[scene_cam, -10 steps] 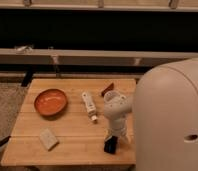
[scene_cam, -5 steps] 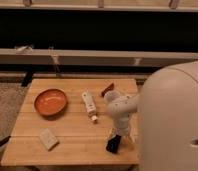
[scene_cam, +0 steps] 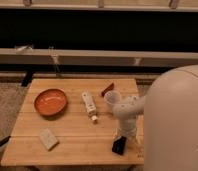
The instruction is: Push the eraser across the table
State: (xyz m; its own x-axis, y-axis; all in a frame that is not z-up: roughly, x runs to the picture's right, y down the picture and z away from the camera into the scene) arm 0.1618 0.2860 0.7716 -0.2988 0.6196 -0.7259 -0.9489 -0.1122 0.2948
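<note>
Wooden planks of the table (scene_cam: pixel 67 132) carry an orange bowl (scene_cam: pixel 50 101), a white tube (scene_cam: pixel 89 105), a beige block (scene_cam: pixel 48 138) and a small red-brown piece (scene_cam: pixel 107 89). From the one camera view, the arm has swung slightly rightward over the last second, and the gripper (scene_cam: pixel 123 139) now hangs at the near right edge, right above the bare table top. Its dark part has shifted along with the arm, and the push seems not yet begun.
</note>
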